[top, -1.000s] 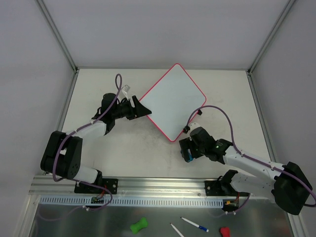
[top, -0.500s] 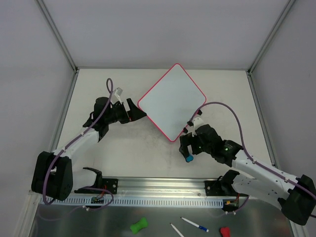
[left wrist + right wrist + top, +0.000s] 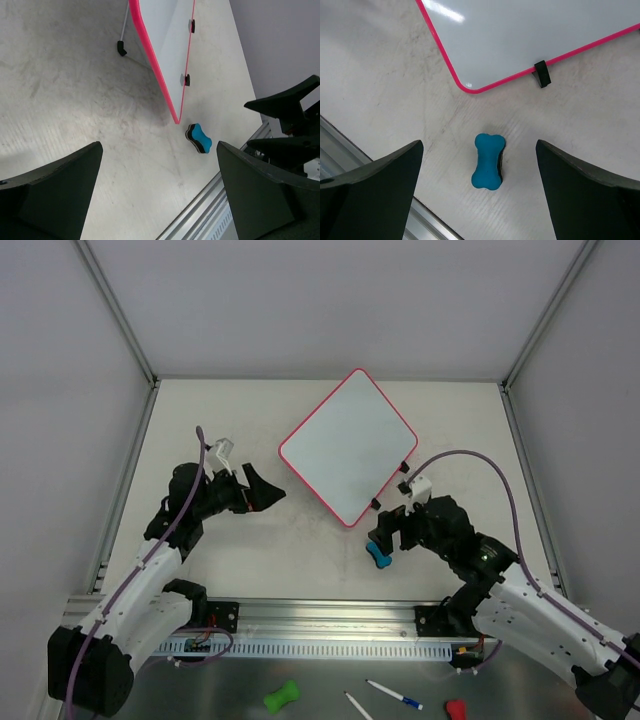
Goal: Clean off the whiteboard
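Observation:
The whiteboard [image 3: 347, 446] stands propped at a slant at the table's middle back, turned like a diamond, white with a pink-red rim and two black clips on its right edge. Its surface looks clean. It also shows in the left wrist view [image 3: 165, 45] and the right wrist view [image 3: 535, 35]. A blue bone-shaped eraser [image 3: 378, 555] lies on the table just below the board's near corner, seen too in the right wrist view [image 3: 488, 161] and the left wrist view [image 3: 199, 138]. My right gripper [image 3: 388, 535] is open and empty, above the eraser. My left gripper [image 3: 262, 490] is open and empty, left of the board.
Metal rails run along the table's near edge [image 3: 320, 615]. In front of them lie a green bone-shaped piece [image 3: 282, 697], two pens [image 3: 393, 695] and a red piece [image 3: 455, 709]. Grey walls close in the back and sides.
My right gripper let go of the blue eraser, which now lies on the table, and rose back. My left gripper pulled away from the board's left corner, down and to the left.

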{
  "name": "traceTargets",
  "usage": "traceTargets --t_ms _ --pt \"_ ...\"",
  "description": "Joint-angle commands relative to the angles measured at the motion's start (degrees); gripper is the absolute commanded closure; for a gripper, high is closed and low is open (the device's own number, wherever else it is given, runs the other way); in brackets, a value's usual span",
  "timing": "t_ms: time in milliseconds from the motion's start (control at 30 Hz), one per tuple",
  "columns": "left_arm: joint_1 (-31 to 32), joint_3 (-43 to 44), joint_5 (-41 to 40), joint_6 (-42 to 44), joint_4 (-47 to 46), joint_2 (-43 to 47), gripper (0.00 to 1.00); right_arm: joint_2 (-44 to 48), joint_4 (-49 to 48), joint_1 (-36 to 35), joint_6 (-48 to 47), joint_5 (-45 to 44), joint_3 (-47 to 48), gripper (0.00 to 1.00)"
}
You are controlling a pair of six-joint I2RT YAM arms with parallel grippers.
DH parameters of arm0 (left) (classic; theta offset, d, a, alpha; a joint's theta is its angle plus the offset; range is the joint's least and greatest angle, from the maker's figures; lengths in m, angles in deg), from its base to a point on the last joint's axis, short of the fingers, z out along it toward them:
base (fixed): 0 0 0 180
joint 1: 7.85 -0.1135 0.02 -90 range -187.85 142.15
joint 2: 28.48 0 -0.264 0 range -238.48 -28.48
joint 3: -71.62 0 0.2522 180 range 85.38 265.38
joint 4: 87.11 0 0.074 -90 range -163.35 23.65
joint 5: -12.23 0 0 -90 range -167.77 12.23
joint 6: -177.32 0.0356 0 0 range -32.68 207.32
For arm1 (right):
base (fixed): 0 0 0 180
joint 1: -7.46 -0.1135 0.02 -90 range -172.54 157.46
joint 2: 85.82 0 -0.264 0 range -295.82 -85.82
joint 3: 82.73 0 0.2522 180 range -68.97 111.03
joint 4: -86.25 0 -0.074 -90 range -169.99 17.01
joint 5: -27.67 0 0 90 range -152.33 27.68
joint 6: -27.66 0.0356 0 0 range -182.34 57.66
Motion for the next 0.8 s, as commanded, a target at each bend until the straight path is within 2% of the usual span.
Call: traceTargets --t_ms 0,133,400,667,700,767 --pt "-0.48 -2.79 1.06 3.12 2.39 5.88 0.01 5.44 -1.39 0.85 -1.45 -3.00 -2.30 0.01" --pt "-0.39 -6.04 0.64 4.10 2.65 12.92 0.01 13.34 -1.48 1.29 -0.84 -5.81 -4.42 0.01" --pt "0.57 -11.23 -5.61 4.00 2.74 28.82 0.01 13.27 2.48 2.96 1.27 -3.81 -2.75 0.01" --pt "5.66 -12.11 -11.40 6.55 5.11 32.01 0.01 18.37 2.48 4.37 4.00 0.42 -3.10 0.01" --pt "6.28 -12.11 -12.98 7.25 5.29 32.36 0.01 18.28 2.39 4.72 4.00 4.16 -2.93 0.01" --pt "7.60 -12.03 -14.57 7.78 5.90 32.45 0.01 16.62 2.56 5.07 3.91 5.69 -2.31 0.01"
